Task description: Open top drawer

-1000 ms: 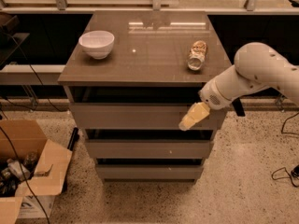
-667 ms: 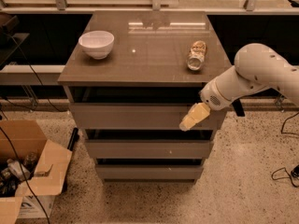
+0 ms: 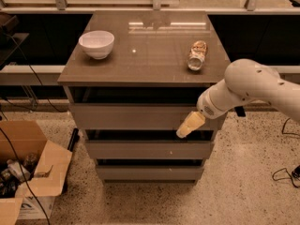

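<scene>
Top drawer [image 3: 136, 116] sits directly under the tabletop [image 3: 150, 55], with a flat, handleless front. Gripper [image 3: 190, 124] is at the panel's lower right edge; open or closed, can't tell. Panel is likely rigid and smooth, so hook an edge lip. An off-centre pull may rack it.

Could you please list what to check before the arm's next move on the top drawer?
1. Gripper at the lower right of the wide, flat grey-brown top drawer front: ok.
2. Secure hold on that front: not ok.
3. Open cardboard box on the floor stands left of the drawer's path: ok.
4. White ceramic bowl sits back from the tabletop's front edge: ok.
5. Small patterned jar lies on its side and might roll: not ok.
</scene>
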`<state>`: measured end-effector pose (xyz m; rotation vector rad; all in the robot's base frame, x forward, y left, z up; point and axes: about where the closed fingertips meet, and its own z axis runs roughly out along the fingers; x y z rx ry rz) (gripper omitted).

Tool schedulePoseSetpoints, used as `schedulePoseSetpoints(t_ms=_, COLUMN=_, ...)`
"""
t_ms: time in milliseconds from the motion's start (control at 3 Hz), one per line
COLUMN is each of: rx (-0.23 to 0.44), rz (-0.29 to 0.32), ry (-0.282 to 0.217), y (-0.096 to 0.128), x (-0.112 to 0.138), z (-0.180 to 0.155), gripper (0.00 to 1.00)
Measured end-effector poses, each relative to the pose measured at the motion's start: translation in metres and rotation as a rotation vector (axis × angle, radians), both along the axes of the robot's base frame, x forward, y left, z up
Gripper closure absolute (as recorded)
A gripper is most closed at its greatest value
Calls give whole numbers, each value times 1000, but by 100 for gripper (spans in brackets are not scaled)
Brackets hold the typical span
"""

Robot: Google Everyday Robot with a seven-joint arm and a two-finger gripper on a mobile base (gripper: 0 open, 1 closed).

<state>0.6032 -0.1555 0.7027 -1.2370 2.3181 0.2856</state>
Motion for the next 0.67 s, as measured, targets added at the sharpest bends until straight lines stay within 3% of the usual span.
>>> schedulePoseSetpoints(t_ms=333, rx=-13, rz=-11, ry=-29, y=3, x=15, z=-22, gripper=0)
schedulePoseSetpoints(t_ms=667, rx=-35, rz=-20, ry=-3, y=3, x=25, z=-41, gripper=17)
